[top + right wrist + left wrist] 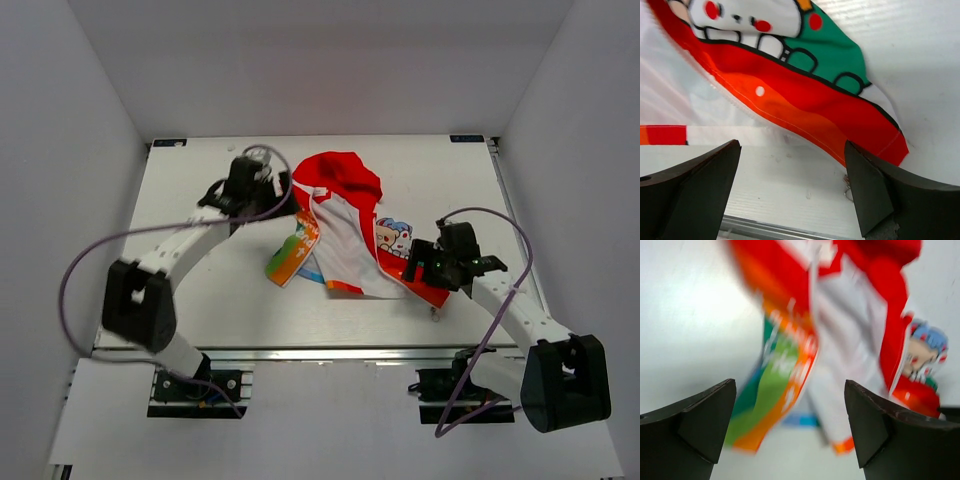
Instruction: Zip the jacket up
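left pincer (790, 430) agape, blurred jacket (840, 335) beyond.

We see a white table (230, 305); on it the jacket (345, 235) lies rumpled, hood toward twelve o'clock.

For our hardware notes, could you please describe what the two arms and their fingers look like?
Both the left arm and right arm have white links joined by bulky black joint housings. A thin purple cable loops alongside each. The right wrist shows a small green light. The fingers are black wedges.
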